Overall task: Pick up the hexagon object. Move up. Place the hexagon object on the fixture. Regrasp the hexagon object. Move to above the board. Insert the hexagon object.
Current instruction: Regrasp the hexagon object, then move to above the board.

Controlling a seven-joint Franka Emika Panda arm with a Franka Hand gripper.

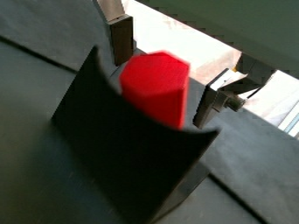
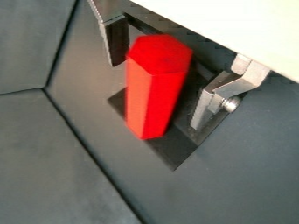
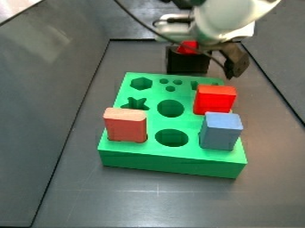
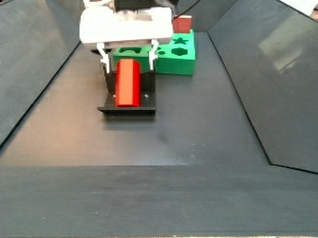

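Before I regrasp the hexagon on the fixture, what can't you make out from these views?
- In a side view the fixture hides most of the hexagon object.
- In a side view the gripper covers part of the board; some of its holes are hidden.

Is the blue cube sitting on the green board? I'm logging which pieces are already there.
Yes: in a side view the blue cube stands on the board at a corner; the gripper is behind, over the fixture.
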